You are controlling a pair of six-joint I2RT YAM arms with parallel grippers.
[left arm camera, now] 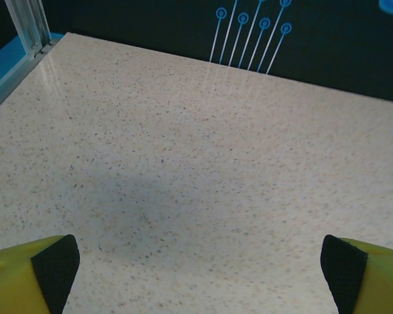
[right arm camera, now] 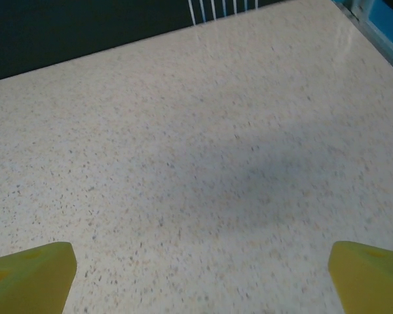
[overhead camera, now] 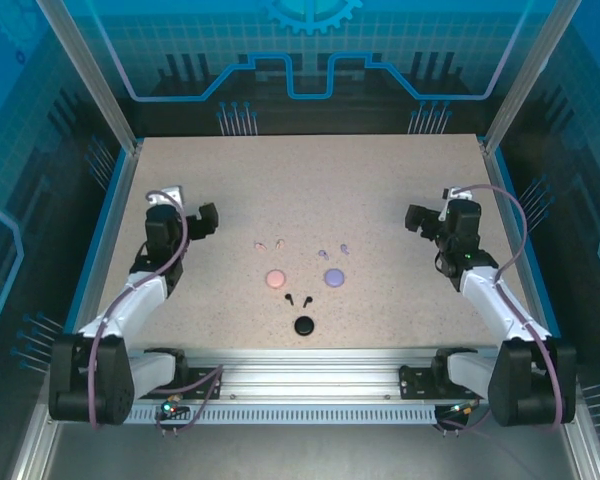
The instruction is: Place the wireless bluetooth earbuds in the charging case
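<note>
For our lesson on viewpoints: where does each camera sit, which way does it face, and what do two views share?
Top: above and behind the bases, looking down over the table; shows left gripper, right gripper, cases, earbuds.
Left wrist: on the left arm, facing bare table toward the back wall; its fingers at the bottom corners.
Right wrist: on the right arm, facing likewise; its fingers at the bottom corners.
Shared: both wrist views take in speckled table and dark back wall.

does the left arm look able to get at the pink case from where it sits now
Probably yes. The left hand is open and empty, and only bare table lies between it and the pink case; the pink earbuds lie just beyond that path.
</note>
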